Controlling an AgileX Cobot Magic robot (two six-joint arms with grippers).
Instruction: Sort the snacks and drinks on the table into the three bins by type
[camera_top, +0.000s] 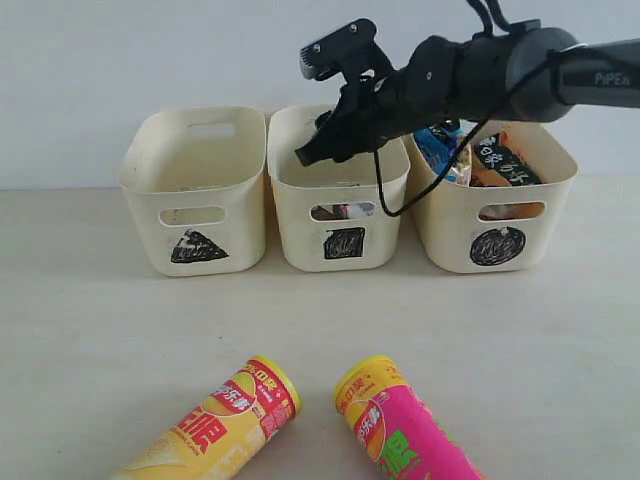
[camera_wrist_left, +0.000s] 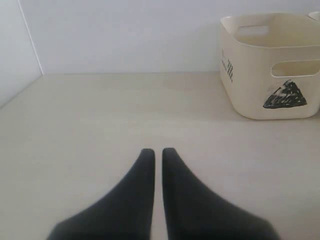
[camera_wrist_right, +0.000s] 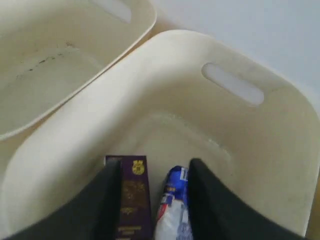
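Three cream bins are lined up at the back of the surface (camera_top: 100, 320), each marked in black on its front: the triangle bin (camera_top: 192, 190) on the left, the square bin (camera_top: 340, 195) in the middle and the circle bin (camera_top: 495, 205) on the right. The right tool (camera_top: 308, 152) is held over the open top of the square bin, about level with its rim. Its fingers (camera_wrist_right: 107, 200) are spread apart and nothing is seen pinched between them. Down inside that bin, the dark purple carton (camera_wrist_right: 132, 200) and the blue-and-white carton (camera_wrist_right: 172, 205) are seen side by side. They appear to rest on the bin floor, though from straight above it cannot be settled whether the purple one touches a finger. The blue packet (camera_top: 435, 142) and the orange packet (camera_top: 497, 160) are side by side in the circle bin, reaching above its rim and partly hidden by the arm. No item can be made out in the triangle bin. At the front of the surface, well apart from the bins, the yellow-red crisp tube (camera_top: 225, 425) and the pink-green crisp tube (camera_top: 405, 430) are laid on their sides, near each other but not touching, lids turned toward the bins. The left tool (camera_wrist_left: 157, 152) is held well above bare surface, its fingers pressed together on nothing, with the triangle bin off to one side.
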